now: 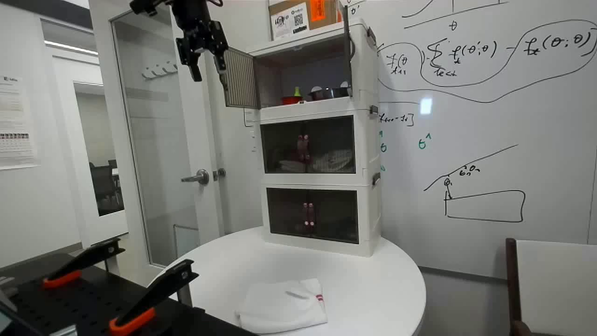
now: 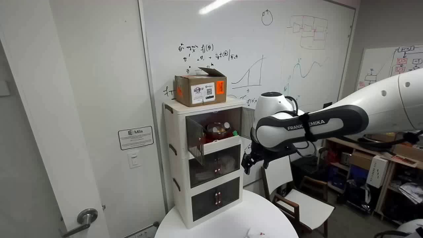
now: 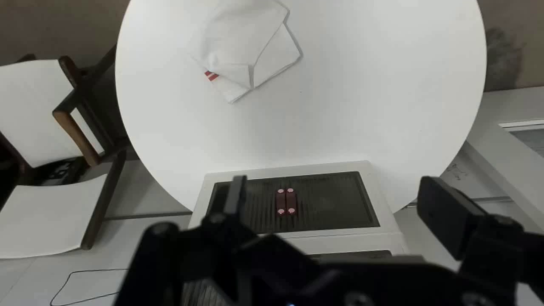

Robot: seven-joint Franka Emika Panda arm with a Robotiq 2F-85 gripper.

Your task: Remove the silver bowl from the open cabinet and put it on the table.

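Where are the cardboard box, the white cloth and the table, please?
Cardboard box [image 2: 202, 92], in an exterior view: labelled side.
White cloth [image 1: 281, 306], in an exterior view: near its middle.
Table [image 3: 340, 110], in the wrist view: bare part of its top.

We're on big whiteboard [image 1: 550, 140] here, mostly black scrawl [image 1: 466, 53] across it, streak of bright light [image 2: 214, 6] up top! Over to glass door [image 1: 144, 121] we swing: metal handle [image 1: 200, 177], row of hooks [image 1: 159, 71] showing in pane [image 1: 140, 196]. Here we spot sign [image 2: 135, 140] above light switch [image 2: 134, 159], pale wall [image 2: 102, 99] behind. Chair [image 2: 302, 201] next, white seat [image 2: 312, 211], brown wooden arms [image 2: 288, 202], dark floor [image 2: 350, 215], cluttered shelves [image 2: 383, 198] near.
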